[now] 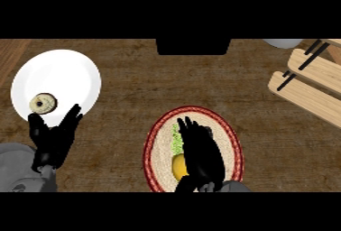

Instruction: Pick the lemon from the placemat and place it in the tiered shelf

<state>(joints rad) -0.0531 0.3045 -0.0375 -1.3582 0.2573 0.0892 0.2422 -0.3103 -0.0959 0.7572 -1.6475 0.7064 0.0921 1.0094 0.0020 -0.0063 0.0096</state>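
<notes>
Woven and oval, the placemat (160, 149) has a red braided rim and a pale centre; I see the yellow lemon (178, 165) lying on it, half hidden under my right hand (202, 155), whose fingers stretch straight above it. My left hand (54, 137) rests open beside the smooth white plate (63, 74) carrying a small doughnut (44, 103). The slatted wooden tiered shelf (310, 85) stands well apart.

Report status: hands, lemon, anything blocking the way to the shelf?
Right hand open, fingers straight, over the lemon on the placemat. Left hand open, resting beside the plate. Shelf far right, nothing between.
</notes>
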